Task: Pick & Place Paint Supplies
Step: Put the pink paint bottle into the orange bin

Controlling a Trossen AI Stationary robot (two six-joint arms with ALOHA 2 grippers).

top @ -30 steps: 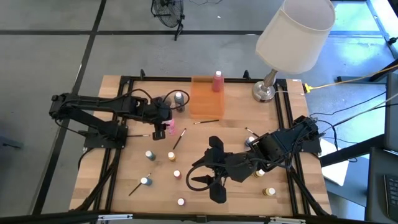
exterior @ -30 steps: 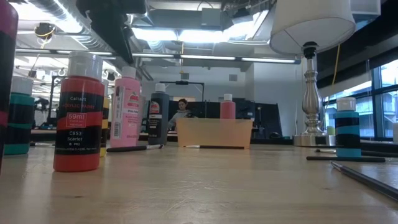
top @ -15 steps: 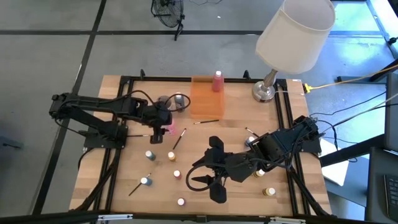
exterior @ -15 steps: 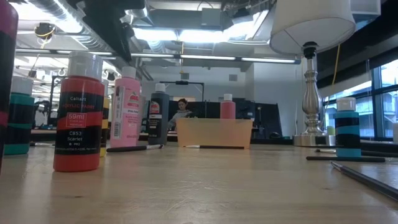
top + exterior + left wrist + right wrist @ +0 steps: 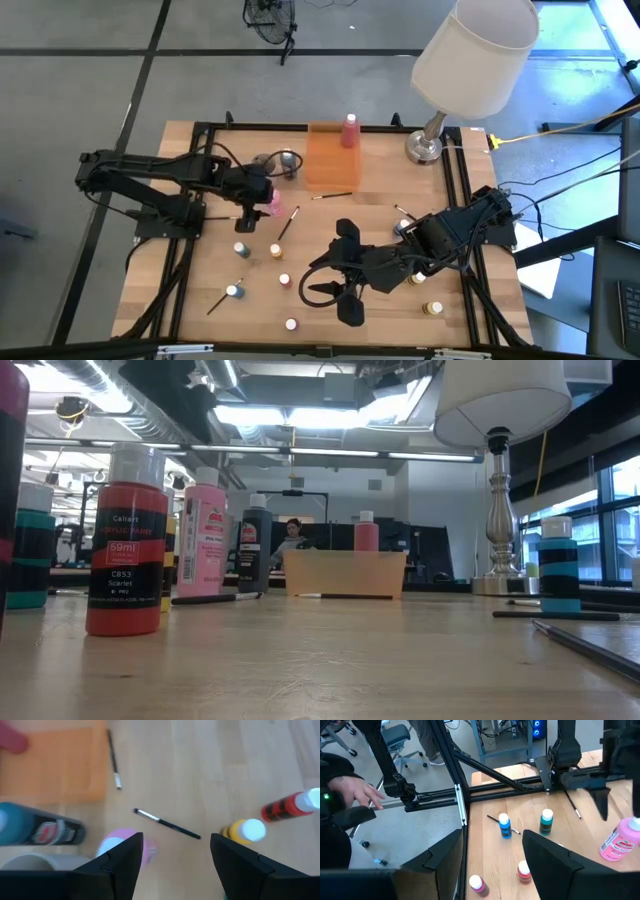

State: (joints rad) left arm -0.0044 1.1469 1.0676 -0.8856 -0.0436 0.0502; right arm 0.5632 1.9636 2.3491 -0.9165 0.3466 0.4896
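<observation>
while the left gripper (image 5: 172, 851) is hanging with fingers apart and empty, the pink squeeze bottle (image 5: 122, 846) is standing just beside one finger. i judge it's lining up a grasp, needing to centre and descend. the right gripper (image 5: 340, 275) is waiting open.

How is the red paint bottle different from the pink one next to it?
The red bottle is bright scarlet, while the pink bottle is pale pink. In the low view the red bottle stands nearer the camera, with the pink bottle farther back. The red bottle's label is dark with light writing; the pink bottle's label is red and white. Both stand upright on the wooden table and have pale caps.
</observation>
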